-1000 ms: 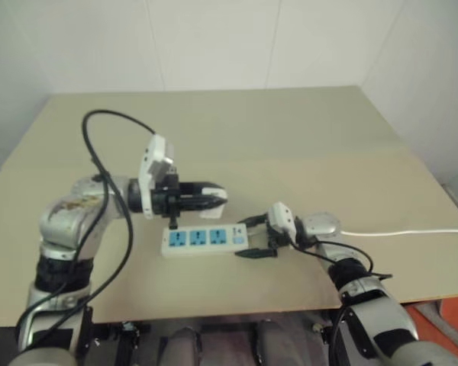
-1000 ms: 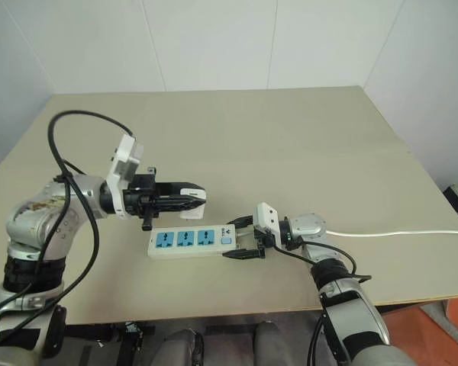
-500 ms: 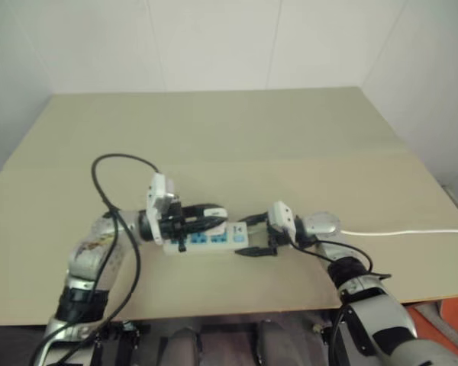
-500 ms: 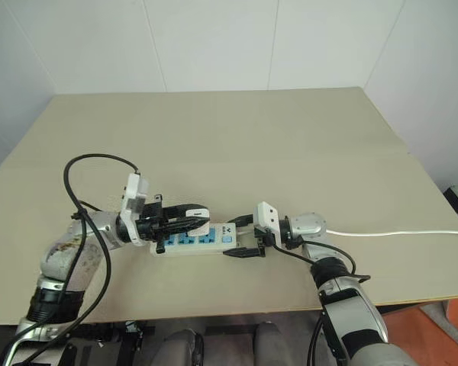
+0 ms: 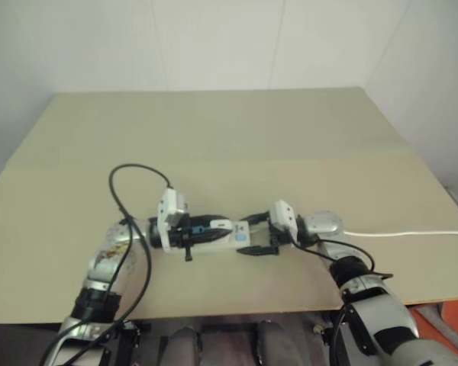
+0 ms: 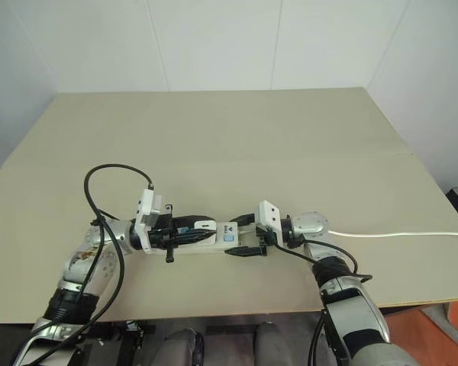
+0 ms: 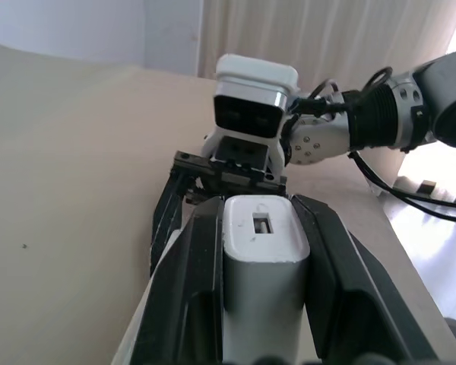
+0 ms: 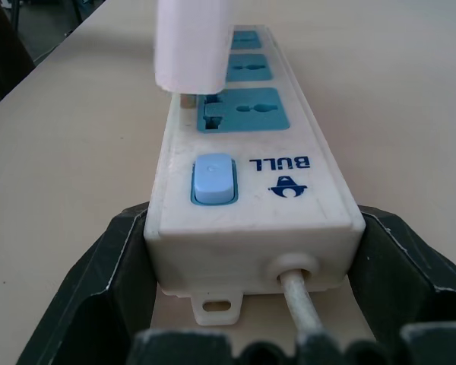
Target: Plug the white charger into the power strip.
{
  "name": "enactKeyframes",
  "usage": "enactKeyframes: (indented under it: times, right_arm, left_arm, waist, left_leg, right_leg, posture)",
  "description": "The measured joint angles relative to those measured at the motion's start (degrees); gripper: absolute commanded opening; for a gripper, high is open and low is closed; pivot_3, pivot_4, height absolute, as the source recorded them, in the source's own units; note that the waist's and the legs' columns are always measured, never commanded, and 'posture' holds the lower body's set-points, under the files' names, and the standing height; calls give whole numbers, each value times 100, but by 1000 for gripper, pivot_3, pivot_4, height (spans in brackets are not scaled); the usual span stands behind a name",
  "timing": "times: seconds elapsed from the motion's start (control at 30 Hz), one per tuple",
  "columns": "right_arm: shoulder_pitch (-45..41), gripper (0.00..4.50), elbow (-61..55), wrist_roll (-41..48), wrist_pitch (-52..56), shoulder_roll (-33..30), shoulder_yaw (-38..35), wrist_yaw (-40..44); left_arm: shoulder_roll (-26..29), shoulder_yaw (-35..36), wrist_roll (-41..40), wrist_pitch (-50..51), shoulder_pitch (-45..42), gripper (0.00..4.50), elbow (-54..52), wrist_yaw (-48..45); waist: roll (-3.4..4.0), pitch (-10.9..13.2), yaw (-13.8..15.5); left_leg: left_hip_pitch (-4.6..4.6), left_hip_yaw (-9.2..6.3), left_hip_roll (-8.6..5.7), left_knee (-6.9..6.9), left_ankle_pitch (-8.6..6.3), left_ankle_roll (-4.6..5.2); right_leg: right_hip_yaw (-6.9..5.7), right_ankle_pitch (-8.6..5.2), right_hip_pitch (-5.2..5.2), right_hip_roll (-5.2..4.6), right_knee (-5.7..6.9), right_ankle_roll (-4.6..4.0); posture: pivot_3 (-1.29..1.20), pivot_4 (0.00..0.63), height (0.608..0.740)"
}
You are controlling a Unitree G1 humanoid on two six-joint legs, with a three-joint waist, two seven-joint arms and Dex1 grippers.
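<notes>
Right wrist view | right end effector [image 8: 251,304] grips power strip [image 8: 251,182] | left end effector [image 7: 258,251] grips white charger [image 7: 262,258]

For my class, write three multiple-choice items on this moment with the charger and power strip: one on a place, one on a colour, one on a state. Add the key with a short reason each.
1. Where is the white charger?
A. Just above the socket nearest the switch
B. Lying on the table beside the strip
C. Over the socket farthest from the switch

2. What colour is the switch on the power strip?
A. Red
B. Light blue
C. Black

3. What is the left gripper doing?
A. Standing open and empty
B. Shut on the cord
C. Shut on the charger

Key: 1 A, the right wrist view shows it hanging right over the socket next to the switch. 2 B, the button is pale blue. 3 C, the left wrist view shows black fingers clamped on both sides of the charger.
</notes>
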Motion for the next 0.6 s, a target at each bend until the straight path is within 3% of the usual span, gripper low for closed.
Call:
enactKeyframes:
  times: [0.6]
  right_arm:
    - [252,3402,-470,8,262,-119,-21,-132]
  left_arm:
    - [-176,-93,136,-581,-504,1019,838,-166]
  waist:
    - [0,0,46]
  left_leg:
    - [-4,0,0,-9,-1,1]
  right_leg:
    - [-4,0,0,1,-17,1]
  posture:
    - [0,150,740]
